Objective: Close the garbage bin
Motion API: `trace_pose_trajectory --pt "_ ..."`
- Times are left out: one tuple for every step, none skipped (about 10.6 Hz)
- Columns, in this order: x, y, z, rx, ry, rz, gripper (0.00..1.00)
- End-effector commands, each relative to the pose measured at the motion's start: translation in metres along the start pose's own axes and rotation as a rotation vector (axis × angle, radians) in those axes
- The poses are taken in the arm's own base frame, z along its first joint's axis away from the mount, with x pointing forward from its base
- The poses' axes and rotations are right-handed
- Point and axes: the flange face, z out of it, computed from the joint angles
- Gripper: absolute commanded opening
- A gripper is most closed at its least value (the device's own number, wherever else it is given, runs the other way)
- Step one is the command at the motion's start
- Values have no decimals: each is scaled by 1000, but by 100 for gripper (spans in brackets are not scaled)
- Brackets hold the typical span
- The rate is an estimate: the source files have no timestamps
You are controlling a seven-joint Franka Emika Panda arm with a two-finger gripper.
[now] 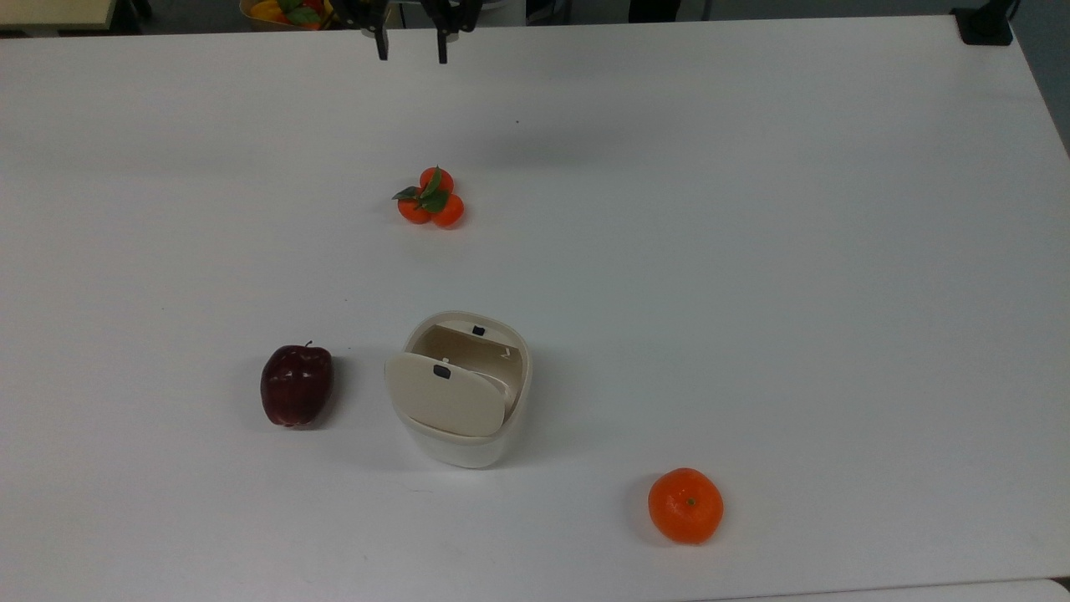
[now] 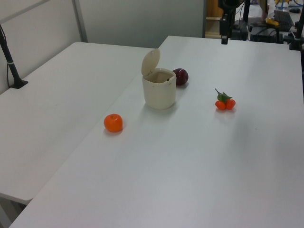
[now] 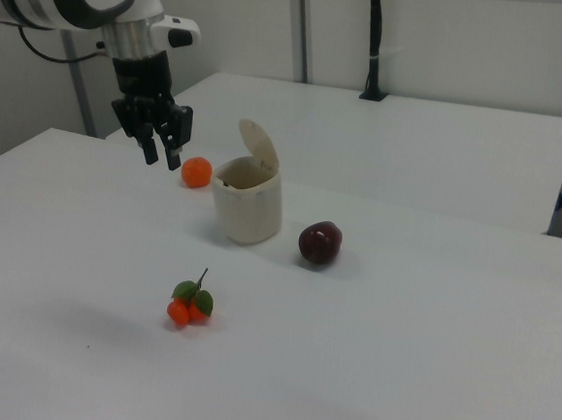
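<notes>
In the top view, your garbage bin [image 1: 464, 393] sits on the white table [image 1: 752, 251], lid [image 1: 443, 403] raised, an apple [image 1: 296, 385] to its left. Far beyond it, your gripper [image 1: 410, 48] hangs slightly parted, holding nothing.

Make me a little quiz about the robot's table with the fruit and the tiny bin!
1. True or false: the garbage bin has its lid standing open.
2. In the top view, what lies on the top view's left of the bin? A) the apple B) the orange C) the small orange cluster
3. Is the gripper touching the bin?

Key: 1 true; 2 A; 3 no, it hangs above the table, apart from it.
</notes>
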Motion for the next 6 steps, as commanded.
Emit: trace_pose_trajectory --pt "-11 3 -4 9 -13 -12 0" --pt "-11 3 -5 9 -12 -12 0" --pt "-9 3 -2 11 -10 -12 0" --pt "-3 3 1 10 -2 -12 0" --pt "5 3 -1 9 33 -4 0" --pt "14 2 1 15 77 4 0"
